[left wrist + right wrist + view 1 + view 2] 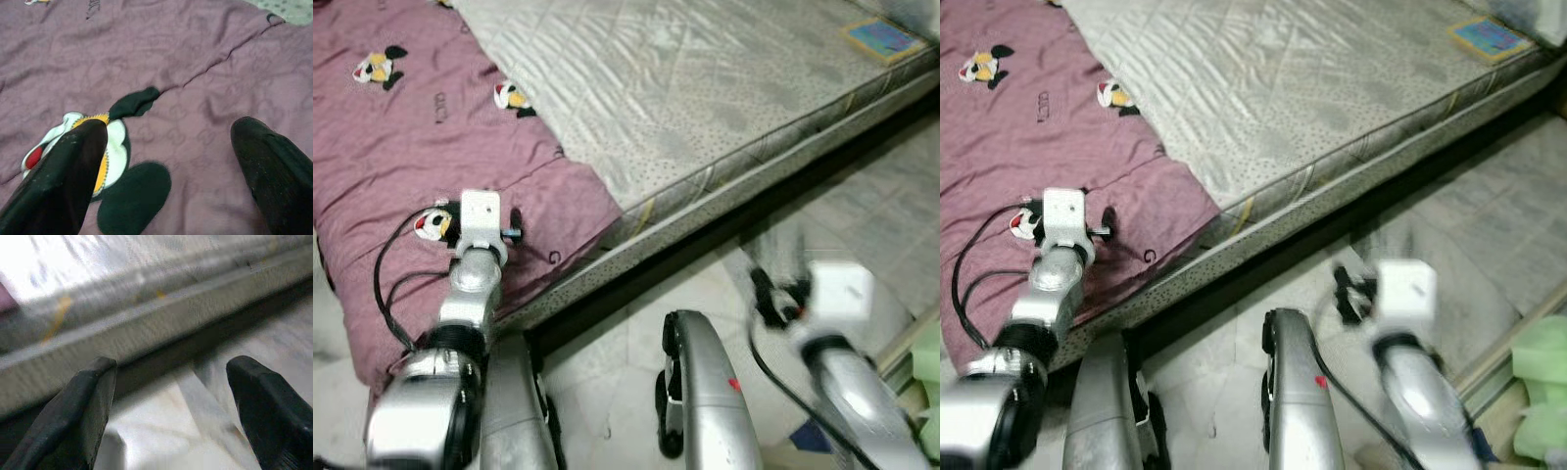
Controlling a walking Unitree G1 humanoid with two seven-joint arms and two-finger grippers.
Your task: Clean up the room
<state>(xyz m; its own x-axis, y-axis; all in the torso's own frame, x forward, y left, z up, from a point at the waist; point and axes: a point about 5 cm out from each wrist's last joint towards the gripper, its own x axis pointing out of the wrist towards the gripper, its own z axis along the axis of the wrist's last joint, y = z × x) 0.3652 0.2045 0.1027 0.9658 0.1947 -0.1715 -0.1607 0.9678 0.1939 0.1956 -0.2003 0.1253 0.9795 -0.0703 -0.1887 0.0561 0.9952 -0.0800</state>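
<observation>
Pale tiled floor (636, 333) runs under a low bed (724, 176), and across that bed's left half lies a mauve blanket (401, 147) printed with cartoon mouse heads. Starting on the left: the left gripper (168, 166) hangs right over the blanket near the bed's front edge, its two black fingers (58, 181) spread wide with nothing between them, one tip hovering above a mouse print (110, 152). By my reading, the step in hand is the blanket itself, the rumpled thing on the bed that tidying would start with (its near corner sags over the mattress edge toward the floor). The next move calls for dropping those fingers onto a fold and pinching enough cloth to get a firm hold; thin quilted fabric can slip out of a shallow bite.

Moving right, bare grey-white mattress (705, 88) stretches away, and at its far right corner sits a flat blue-and-yellow book (884, 39), too small to read. Small dark lettering marks the blanket near the prints, but it is not legible.

Further right, the right gripper (168, 396) is out over the floor beside the bed frame, blurred, its fingers also well apart and empty. Something pale green (1542, 387) sits at the far right edge.
</observation>
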